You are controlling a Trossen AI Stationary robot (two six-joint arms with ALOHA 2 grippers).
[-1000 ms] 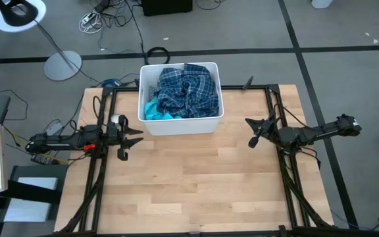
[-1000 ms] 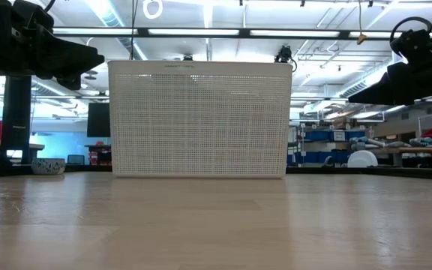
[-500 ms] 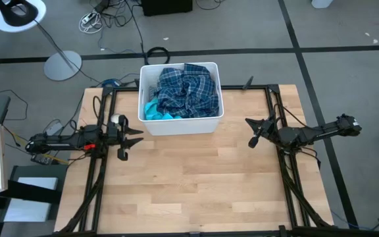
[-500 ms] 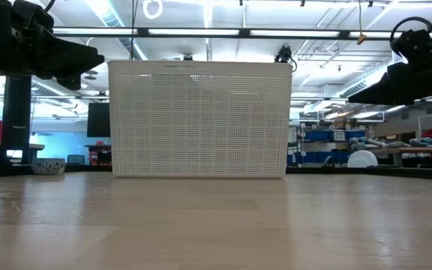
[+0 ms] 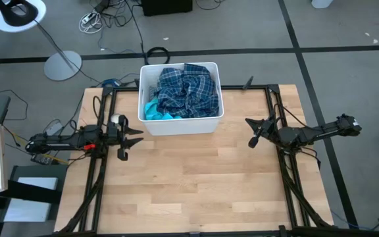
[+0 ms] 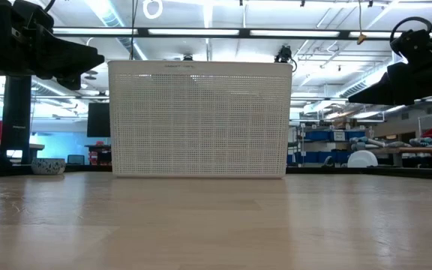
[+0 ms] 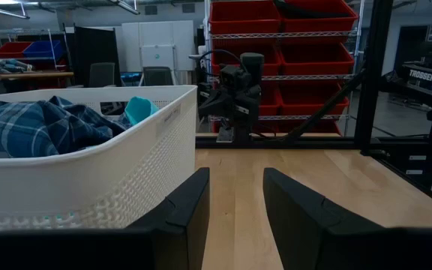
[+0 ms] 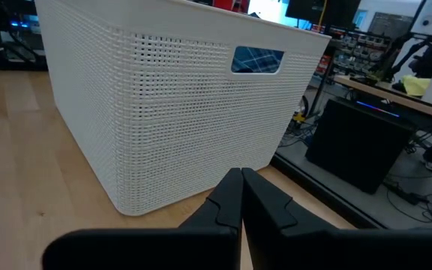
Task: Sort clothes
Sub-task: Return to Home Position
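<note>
— Left gripper [image 7: 236, 180] spread and empty, at the table's [image 5: 196, 178] left edge. Right gripper [image 8: 240, 174] pressed together, at the right edge. Neither has shifted in the last second.
— Clothes?
— Plaid shirt [image 5: 186, 89] and turquoise piece [image 5: 151, 112] are heaped in the bin [image 5: 179, 126] at the back edge. Sorting looks finished and the arms parked.

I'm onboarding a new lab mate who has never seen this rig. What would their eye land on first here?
Most striking is the white bin at the far edge of the table, heaped with a navy-white plaid shirt, a turquoise garment peeking out on the left arm's side. The arms flank it, left gripper open, right gripper shut, neither holding anything.
</note>
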